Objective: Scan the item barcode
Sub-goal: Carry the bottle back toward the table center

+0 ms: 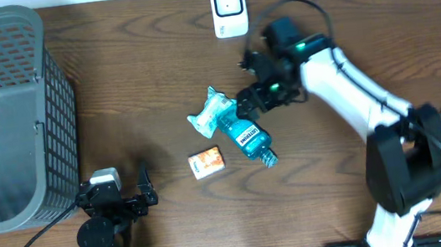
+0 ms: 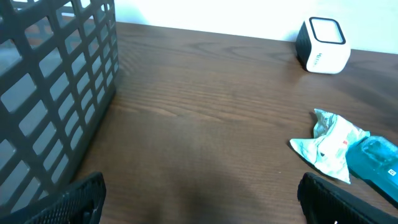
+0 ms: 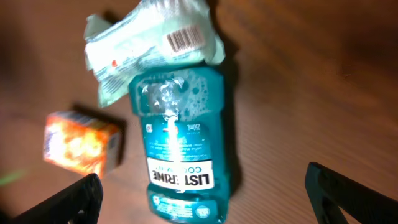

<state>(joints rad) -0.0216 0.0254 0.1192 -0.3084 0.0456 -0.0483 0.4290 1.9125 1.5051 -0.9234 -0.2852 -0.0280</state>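
Mouthwash bottle (image 1: 248, 139): lying on counter (image 1: 140, 83), overhead centre, touching packet (image 1: 211, 112).
Right tool (image 3: 208, 196): fingers apart, empty, just upper right of Mouthwash bottle.
Left tool (image 2: 205, 202): fingers apart, empty, overhead lower left.
Scanner (image 1: 228, 9): top centre.

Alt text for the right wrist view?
A teal mouthwash bottle lies on the wooden table, under the open right gripper. A pale packet showing a barcode sits at its top end; an orange box lies left of it.

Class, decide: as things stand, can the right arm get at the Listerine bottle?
Probably yes. The right gripper hangs open just above the Listerine bottle, with nothing between them. Only the teal packet lies against one end of the bottle.
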